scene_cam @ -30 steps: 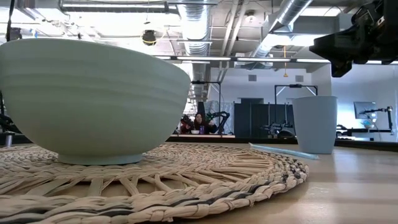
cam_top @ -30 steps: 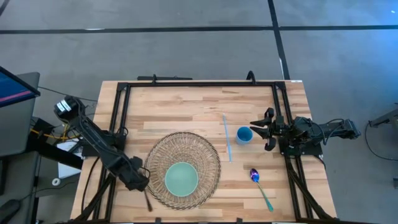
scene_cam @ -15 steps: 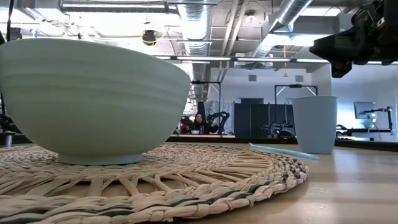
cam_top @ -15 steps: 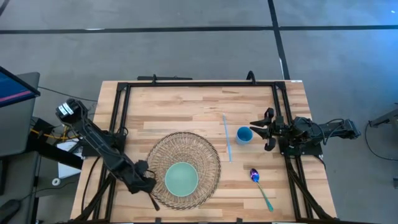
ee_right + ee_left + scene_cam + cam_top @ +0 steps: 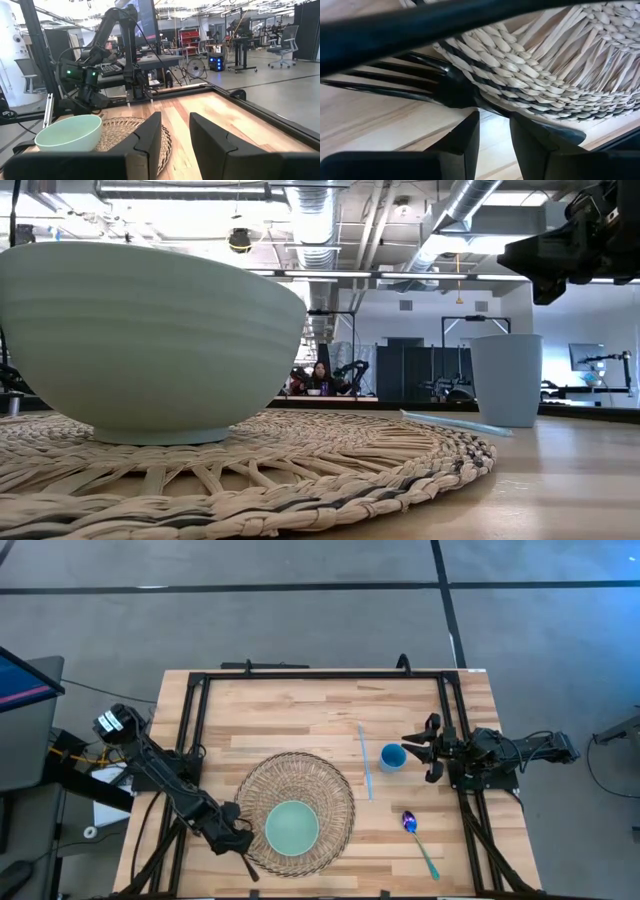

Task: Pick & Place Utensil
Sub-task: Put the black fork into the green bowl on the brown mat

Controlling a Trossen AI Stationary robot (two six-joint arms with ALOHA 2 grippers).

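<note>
A black fork (image 5: 445, 87) lies in front of my left gripper (image 5: 494, 132), at the near-left rim of the woven mat (image 5: 300, 810); its tines point out over the wood. In the high view its handle (image 5: 250, 868) sticks out from under my left gripper (image 5: 238, 838) toward the near edge. The left gripper is part open at the fork. A teal-handled spoon (image 5: 420, 840) lies on the table right of the mat. My right gripper (image 5: 430, 748) waits part open by the right edge, touching nothing. My left gripper is at the black fork's neck (image 5: 487, 106), between tines and handle, at the fingers' free ends. The fingers come slanting down from the table's left. The fork lies about level across the mat's rim (image 5: 520, 100); whether it rests on it, I cannot tell.
A pale green bowl (image 5: 292, 825) stands in the mat's middle. A blue cup (image 5: 393, 756) and a thin light-blue stick (image 5: 365, 760) lie right of the mat, near the right gripper. Black rails (image 5: 320, 675) frame the table. Bare wood lies along the far side.
My left gripper has moved a little toward the table's right and near edge, onto the mat's rim, and the fork has gone with it. The right arm has kept still.
</note>
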